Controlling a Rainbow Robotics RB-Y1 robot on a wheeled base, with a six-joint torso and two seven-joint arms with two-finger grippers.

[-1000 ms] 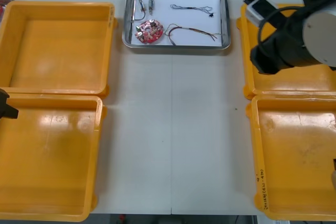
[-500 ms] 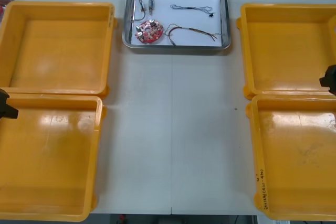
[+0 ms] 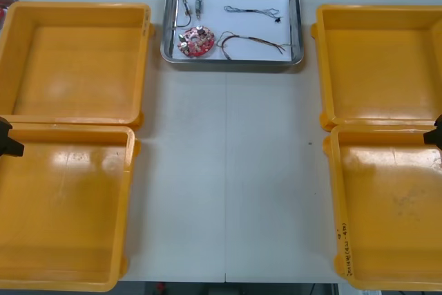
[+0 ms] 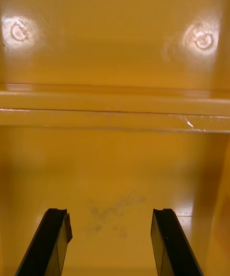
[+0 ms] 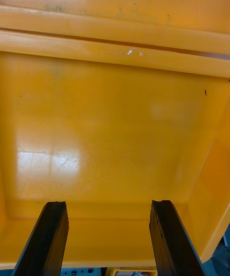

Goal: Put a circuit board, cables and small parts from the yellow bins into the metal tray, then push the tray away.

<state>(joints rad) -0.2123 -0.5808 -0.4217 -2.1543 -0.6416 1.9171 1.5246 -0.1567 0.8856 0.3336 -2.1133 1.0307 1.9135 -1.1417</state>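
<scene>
Pulled back off the far right bin point(image 3: 376, 60) since 1 s ago, the right arm now sits at the worktop's point(image 3: 228, 170) right edge, by the seam btwn the 2 right bins. Its right gripper point(image 4: 110, 214) is released, fingers point(image 4: 55, 237) apart over bare bin floor, nothing btwn them. At the left edge the left gripper point(image 5: 108, 204) hasn't shifted and is likewise spread wide over bare bin floor.

The metal tray point(image 3: 166, 39) lies at the far edge btwn the far bins, white inside. In it:
- round red circuit board point(image 3: 195, 41), near-left
- small metal parts point(image 3: 192, 6), just beyond the board
- black cable point(image 3: 252, 11), far side
- red & yellow cable point(image 3: 252, 43), beside the board
</scene>
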